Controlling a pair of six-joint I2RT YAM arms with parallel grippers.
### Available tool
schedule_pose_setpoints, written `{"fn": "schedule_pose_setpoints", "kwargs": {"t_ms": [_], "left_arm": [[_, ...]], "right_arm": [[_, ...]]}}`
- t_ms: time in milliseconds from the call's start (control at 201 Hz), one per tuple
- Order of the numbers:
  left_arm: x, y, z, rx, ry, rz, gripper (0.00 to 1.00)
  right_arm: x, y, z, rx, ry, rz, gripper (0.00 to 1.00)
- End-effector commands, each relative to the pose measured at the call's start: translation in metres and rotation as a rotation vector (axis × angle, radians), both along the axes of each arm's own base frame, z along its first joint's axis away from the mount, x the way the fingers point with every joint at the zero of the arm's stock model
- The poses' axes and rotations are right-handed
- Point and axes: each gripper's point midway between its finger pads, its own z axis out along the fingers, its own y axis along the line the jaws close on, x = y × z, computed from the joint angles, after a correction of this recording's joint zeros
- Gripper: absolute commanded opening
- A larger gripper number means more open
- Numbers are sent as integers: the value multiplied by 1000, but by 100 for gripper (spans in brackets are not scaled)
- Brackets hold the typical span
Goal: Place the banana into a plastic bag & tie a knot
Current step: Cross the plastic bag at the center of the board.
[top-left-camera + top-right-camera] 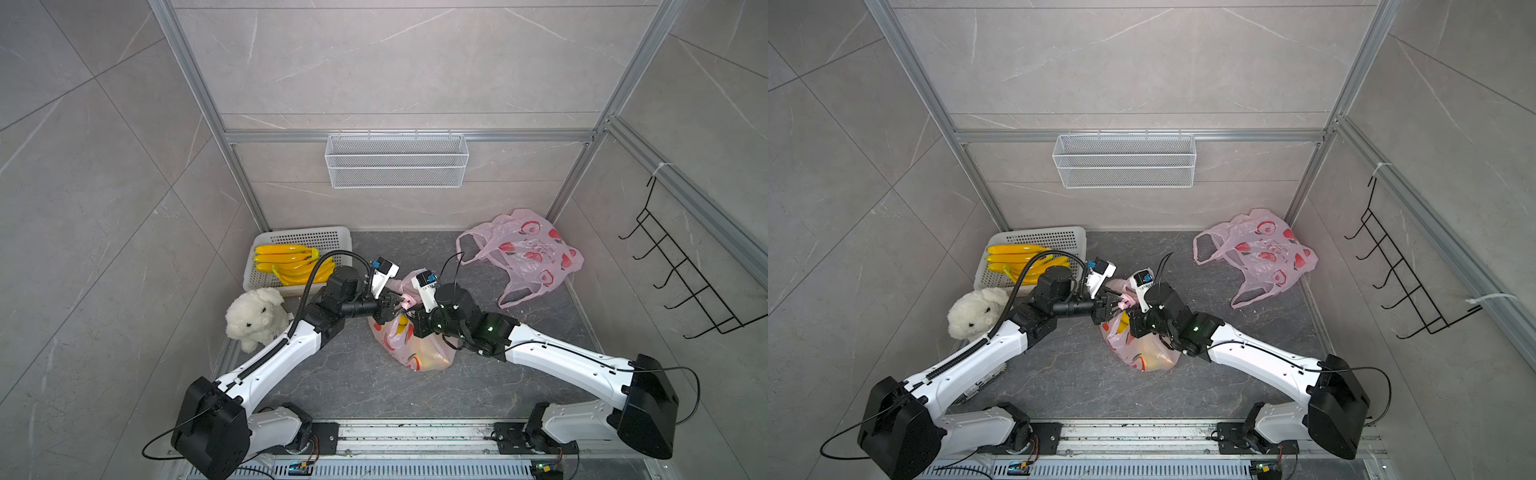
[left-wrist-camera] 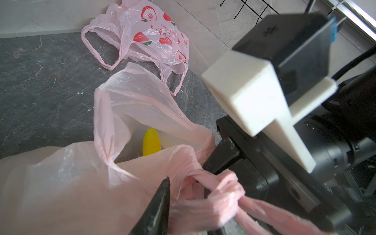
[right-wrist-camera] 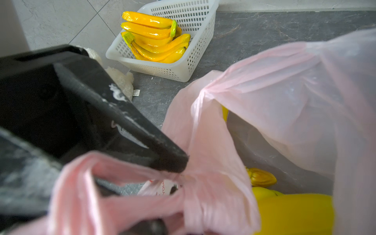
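Note:
A pink plastic bag (image 1: 419,353) printed with red fruit lies mid-table, and a yellow banana (image 1: 402,325) shows through its mouth (image 2: 151,142). The bag's two handles are twisted into a knot (image 2: 225,189) above the mouth. My left gripper (image 1: 394,306) is at the knot from the left. Its fingers (image 2: 160,203) stand a little apart, open, with a handle strand lying between them. My right gripper (image 1: 412,311) meets it from the right, shut on the other handle strand (image 3: 142,203). Plastic hides its fingertips.
A second pink bag (image 1: 528,253) lies flat at the back right. A white basket (image 1: 266,282) holding several bananas (image 1: 286,259) sits at the back left. A white plush toy (image 1: 253,316) sits in front of it. A wire basket (image 1: 397,160) and a hook rack (image 1: 681,274) hang on the walls.

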Motion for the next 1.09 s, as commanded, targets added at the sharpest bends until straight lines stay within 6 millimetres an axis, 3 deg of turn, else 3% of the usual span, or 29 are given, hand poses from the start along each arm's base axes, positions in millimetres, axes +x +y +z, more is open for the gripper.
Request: {"fn": "schedule_pose_setpoints", "kwargs": {"t_ms": [0,279,816,1090], "left_arm": [[-19,-4,9,-31,-21,-92,36],[-16,-1,-3,2,-12,-80,44],[3,10,-5,1,-10,16,43],[-13,2,7,-73,-2,-98,49]], "right_arm": [[4,0,19,46,-62,11,0],[-2,-6,32,62,-93,31,0],[-9,-10,27,38,-118,64,0],[-7,-7,24,34,-116,69,0]]}}
